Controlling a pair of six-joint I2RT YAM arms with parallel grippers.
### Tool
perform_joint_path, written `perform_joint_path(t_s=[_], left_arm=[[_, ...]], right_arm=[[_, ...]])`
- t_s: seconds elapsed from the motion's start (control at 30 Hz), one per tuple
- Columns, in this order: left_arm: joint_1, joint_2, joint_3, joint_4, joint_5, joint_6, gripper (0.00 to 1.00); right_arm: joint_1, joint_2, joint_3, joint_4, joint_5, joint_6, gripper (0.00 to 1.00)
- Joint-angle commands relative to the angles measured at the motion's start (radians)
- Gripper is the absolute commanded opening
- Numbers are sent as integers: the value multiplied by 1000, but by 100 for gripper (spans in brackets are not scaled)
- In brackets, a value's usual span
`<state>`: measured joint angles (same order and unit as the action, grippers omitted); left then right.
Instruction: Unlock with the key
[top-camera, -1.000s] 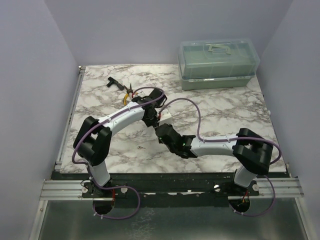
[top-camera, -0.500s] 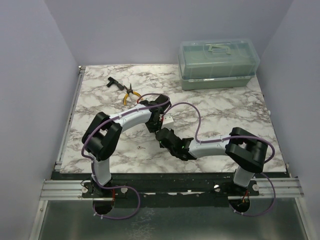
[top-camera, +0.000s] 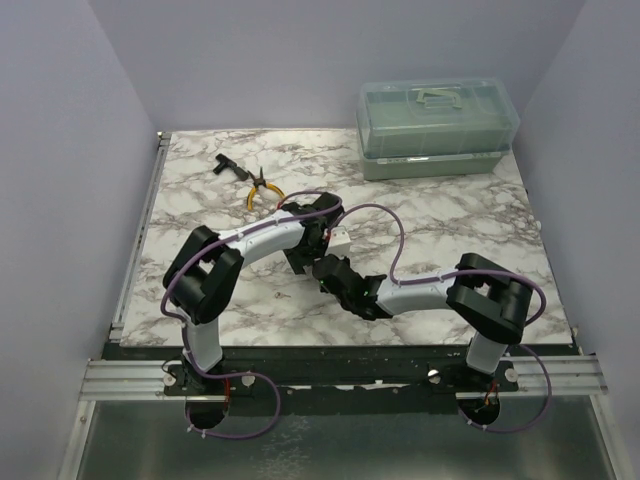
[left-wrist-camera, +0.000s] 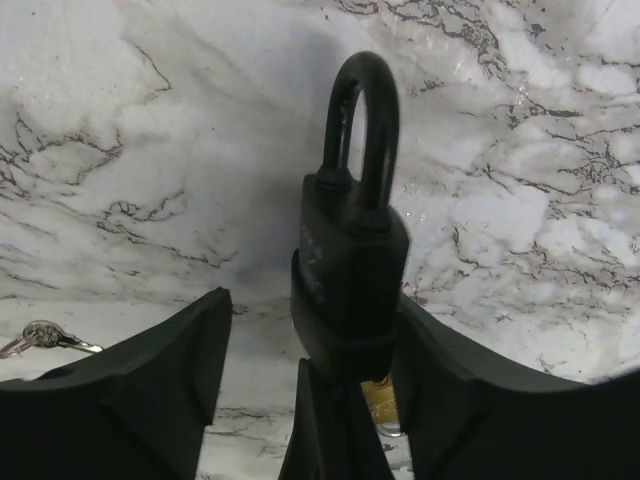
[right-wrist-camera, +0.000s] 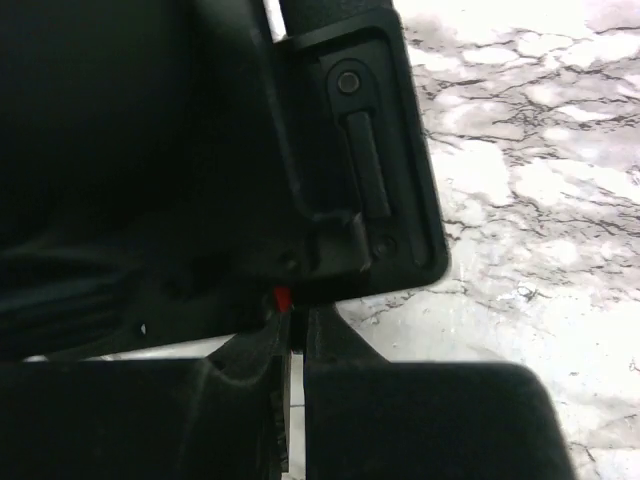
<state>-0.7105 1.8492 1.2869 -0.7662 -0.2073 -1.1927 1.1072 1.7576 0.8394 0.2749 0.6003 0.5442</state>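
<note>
Left claw (left-wrist-camera: 312, 305) is spread; the padlock (left-wrist-camera: 350, 250) stands upright between its fingers, shackle up, snug against the finger (left-wrist-camera: 480, 390) on the right of the wrist view, with a clear gap to the other one; the key (left-wrist-camera: 40, 335) lies flat on the marble tabletop (left-wrist-camera: 150, 150), just outside that far finger, nothing touching it; right claw (right-wrist-camera: 295, 345) sits nose to nose with the left claw, fingers pressed together; can't tell if anything's pinched in there
</note>
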Motion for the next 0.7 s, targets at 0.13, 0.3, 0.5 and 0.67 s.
perform_joint_path(t_s=[0.13,0.3,0.5,0.67], left_arm=[[-33,-85,6,-107,23,-89,78],[-12,-87,16,-113,22,-63,78],[24,-100,34,-111,19,-1,77],[75,-137,28,-94,17,25,77]], right_arm=[[-27,48,-19,-18,60,3,0],[-27,49,-18,-18,61,-1,0],[-27,56,-11,-21,65,-13,0],[-25,67,-2,-28,75,-24,0]])
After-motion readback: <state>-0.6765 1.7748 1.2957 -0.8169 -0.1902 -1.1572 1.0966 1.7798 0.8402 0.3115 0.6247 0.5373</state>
